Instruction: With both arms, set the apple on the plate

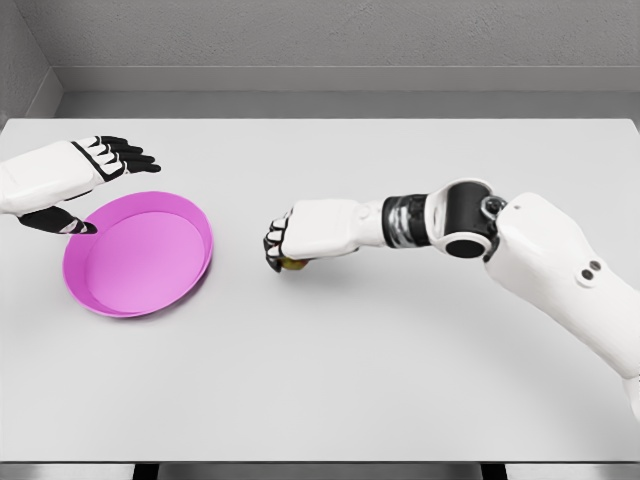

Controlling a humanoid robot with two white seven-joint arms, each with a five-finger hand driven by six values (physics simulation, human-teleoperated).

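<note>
Apple (292, 264) sits on the table (400, 360), tucked under the right hand (300, 238), whose fingers curl over it, apparently gripping. The plate (100, 290) lies well apart to the left, right beside the open, empty left hand (75, 180).

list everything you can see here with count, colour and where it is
plate: one, pink-magenta, left part of the table, nothing in it
apple: one, only a yellowish sliver shows, under the right hand near the table's middle, right of the plate and apart from it
table: one, light grey, fills most of the view
wall: grey, behind the table
left hand: one, white with black fingers, at the plate's upper left rim, fingers spread, holding nothing
right hand: one, white with black fingers, curled down over the apple, arm coming in from the right
</note>
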